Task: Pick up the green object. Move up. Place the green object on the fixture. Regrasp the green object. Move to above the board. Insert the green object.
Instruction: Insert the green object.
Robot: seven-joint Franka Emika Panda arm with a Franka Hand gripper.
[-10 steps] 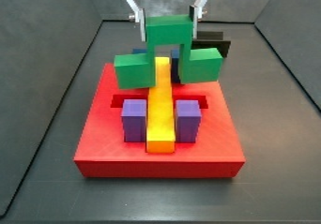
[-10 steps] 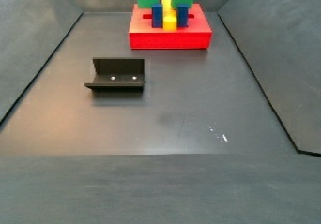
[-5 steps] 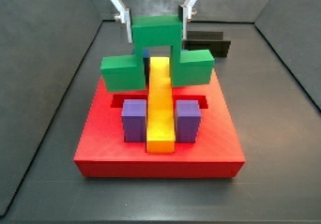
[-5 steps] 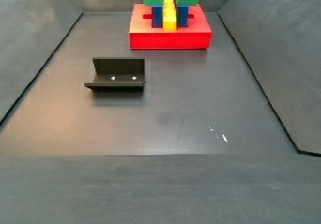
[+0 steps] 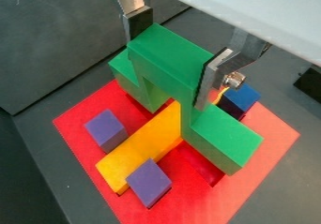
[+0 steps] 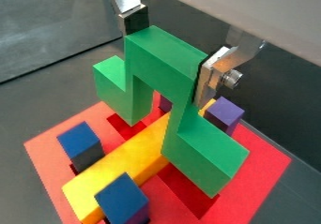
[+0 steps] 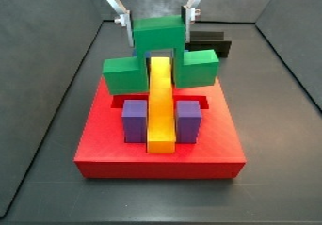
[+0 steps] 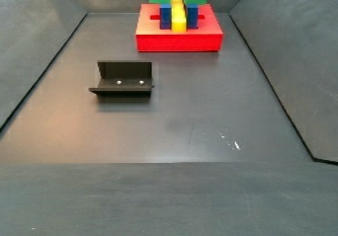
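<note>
Green object (image 7: 158,54) clamped in gripper (image 7: 157,20) above board (image 7: 160,146), straddling yellow bar (image 7: 160,104).

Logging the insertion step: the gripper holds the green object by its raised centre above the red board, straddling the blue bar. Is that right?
Not quite: the bar is yellow, not blue. A side view shows the gripper shut on the green object by its raised centre, above the board, straddling the yellow bar.
</note>
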